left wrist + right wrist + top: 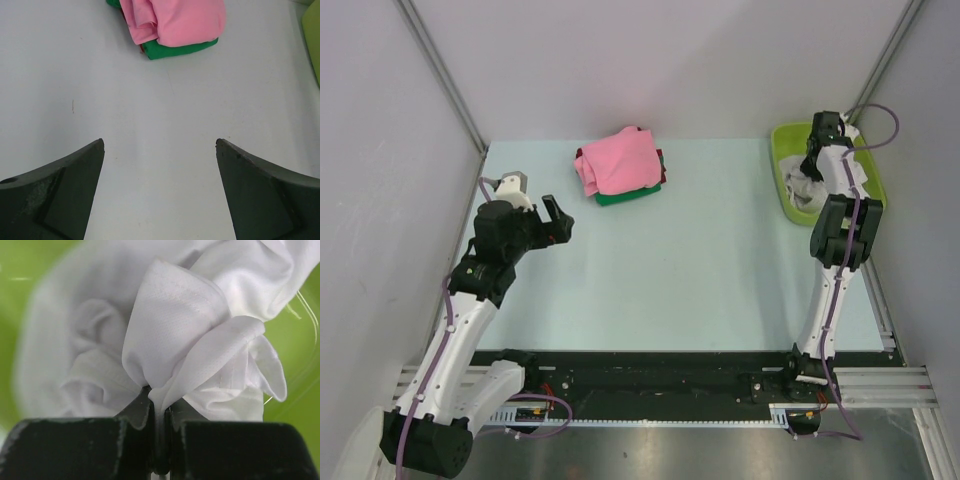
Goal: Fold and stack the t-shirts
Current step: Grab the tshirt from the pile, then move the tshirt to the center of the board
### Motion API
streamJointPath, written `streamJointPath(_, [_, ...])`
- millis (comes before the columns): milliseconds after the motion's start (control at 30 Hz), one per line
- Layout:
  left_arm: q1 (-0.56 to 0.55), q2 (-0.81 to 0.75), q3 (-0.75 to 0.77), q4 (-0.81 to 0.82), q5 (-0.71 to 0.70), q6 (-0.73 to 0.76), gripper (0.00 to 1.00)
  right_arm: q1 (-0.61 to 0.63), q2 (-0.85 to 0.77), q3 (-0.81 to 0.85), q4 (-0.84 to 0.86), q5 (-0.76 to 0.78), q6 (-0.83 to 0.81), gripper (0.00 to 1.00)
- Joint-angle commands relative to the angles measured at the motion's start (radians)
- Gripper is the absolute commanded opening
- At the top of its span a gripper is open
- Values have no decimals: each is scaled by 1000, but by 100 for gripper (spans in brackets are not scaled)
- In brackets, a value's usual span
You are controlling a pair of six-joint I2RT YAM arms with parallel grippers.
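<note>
A stack of folded t-shirts lies at the back middle of the table: a pink one (620, 160) on top, a dark red one (661, 160) and a green one (630, 196) under it. The pink (180, 20) and green (180, 49) ones also show in the left wrist view. My left gripper (558, 220) is open and empty, left of the stack. A crumpled white t-shirt (165, 325) lies in the lime-green tub (825, 165). My right gripper (160, 407) is shut on a fold of the white t-shirt inside the tub.
The tub stands at the back right corner by the right wall. Grey walls close in the left, back and right sides. A black rail (650, 385) runs along the near edge.
</note>
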Motion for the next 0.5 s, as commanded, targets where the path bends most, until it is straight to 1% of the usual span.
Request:
streamJointPath(0, [8,-9,2,11,-11,6,97,62,-288,70,62,-69,70,0])
streamJointPath(67, [8,-4,-7,14,-29,5,97,81,-368,28,91,-131,102,0])
streamJointPath(100, [8,2,-5,8,-30,3,97,114,-447,18,119,-135,107,0])
streamJointPath(133, [8,4,-2,4,-30,0,97,134,-477,13,122,-143,99,0])
streamJointPath(167, [8,-2,-2,7,-64,-2,96,156,-506,16,122,-152,91,0])
streamJointPath(200, [8,-9,-8,14,-69,-2,96,208,-564,23,109,-163,78,0])
streamJointPath(267, [8,-38,-16,30,-82,0,96,256,-624,20,92,-213,72,0])
streamJointPath(300, [8,-44,-21,33,-97,0,96,300,-653,7,58,-220,68,0])
streamJointPath(333, [8,-50,-21,31,-99,0,96,328,-718,-5,41,-223,64,0])
streamJointPath(400, [7,-50,-16,25,-106,0,96,374,-799,-71,47,-215,58,0])
streamJointPath(433, [7,-50,-10,21,-106,-2,96,433,-900,-168,65,-220,39,0])
streamJointPath(467, [7,-53,-5,7,-108,-6,96,457,-943,-224,78,-228,39,0])
